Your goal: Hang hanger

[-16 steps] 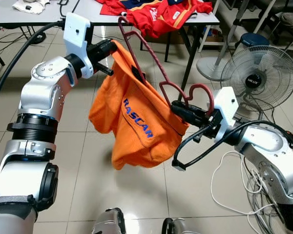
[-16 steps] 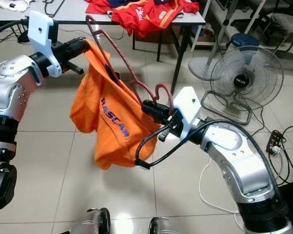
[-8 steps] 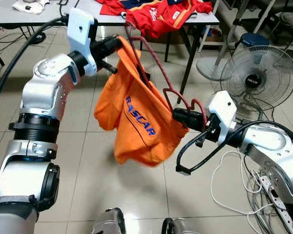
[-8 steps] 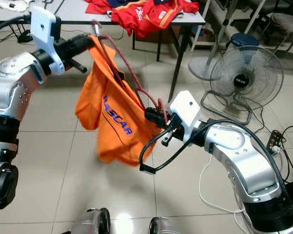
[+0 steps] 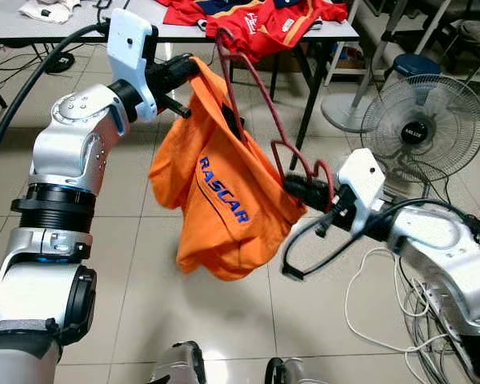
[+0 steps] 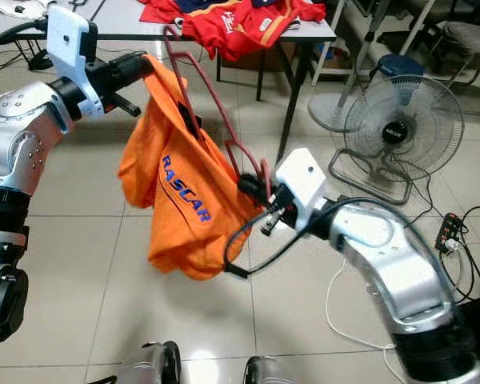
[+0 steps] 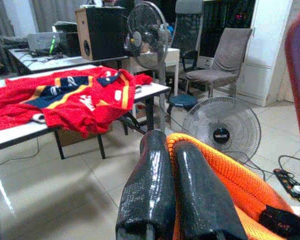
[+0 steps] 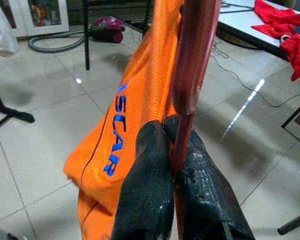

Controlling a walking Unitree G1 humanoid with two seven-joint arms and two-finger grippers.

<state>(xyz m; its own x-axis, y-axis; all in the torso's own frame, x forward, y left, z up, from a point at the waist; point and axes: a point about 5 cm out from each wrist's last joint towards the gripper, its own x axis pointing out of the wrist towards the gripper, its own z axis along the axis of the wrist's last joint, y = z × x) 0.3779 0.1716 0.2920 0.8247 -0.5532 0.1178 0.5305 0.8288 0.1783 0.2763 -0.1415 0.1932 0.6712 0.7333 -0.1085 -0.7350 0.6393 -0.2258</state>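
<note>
While the left gripper (image 5: pixel 194 67) pinches the orange shirt's (image 5: pixel 224 200) top edge, the right gripper (image 5: pixel 298 189) clamps the dark red hanger (image 5: pixel 256 104), seemingly threaded inside the shirt, held above the tiled floor (image 5: pixel 144 264).

A dark red hanger (image 5: pixel 260 104) is tilted in mid-air, partly inside an orange garment (image 5: pixel 224 200) with blue lettering that droops from it.
</note>
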